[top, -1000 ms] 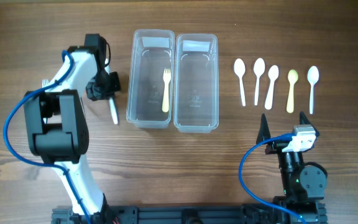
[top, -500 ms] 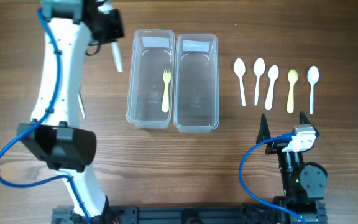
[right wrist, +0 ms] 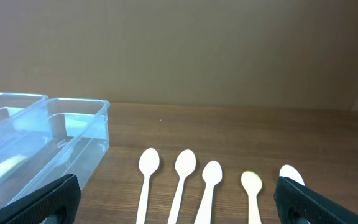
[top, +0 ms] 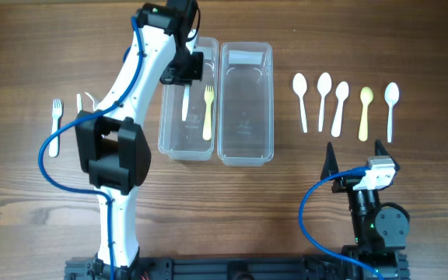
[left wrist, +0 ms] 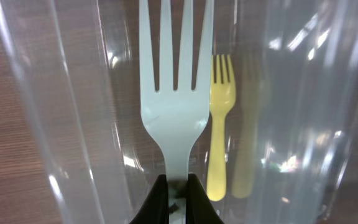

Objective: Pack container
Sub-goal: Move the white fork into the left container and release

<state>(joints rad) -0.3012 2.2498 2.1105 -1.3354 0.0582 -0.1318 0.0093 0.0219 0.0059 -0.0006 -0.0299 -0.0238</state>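
My left gripper (top: 186, 71) is shut on a white fork (top: 185, 103) and holds it over the left clear container (top: 166, 117). In the left wrist view the white fork (left wrist: 176, 93) rises from between my closed fingertips (left wrist: 156, 200), tines pointing away. A yellow fork (top: 207, 113) lies inside that container, also in the left wrist view (left wrist: 219, 124). The right clear container (top: 246, 148) stands beside it. My right gripper (top: 354, 152) is open and empty near the front right. Several spoons (top: 323, 97), one of them yellow (top: 365, 109), lie in a row at the right.
A white fork lies on the wood at the far left, beside the left arm's base link. The spoons also show in the right wrist view (right wrist: 184, 174), with both containers (right wrist: 73, 140) to their left.
The left arm swung right from the left side of the table, carrying the white fork from outside the containers to above the left container. The right arm has not moved.
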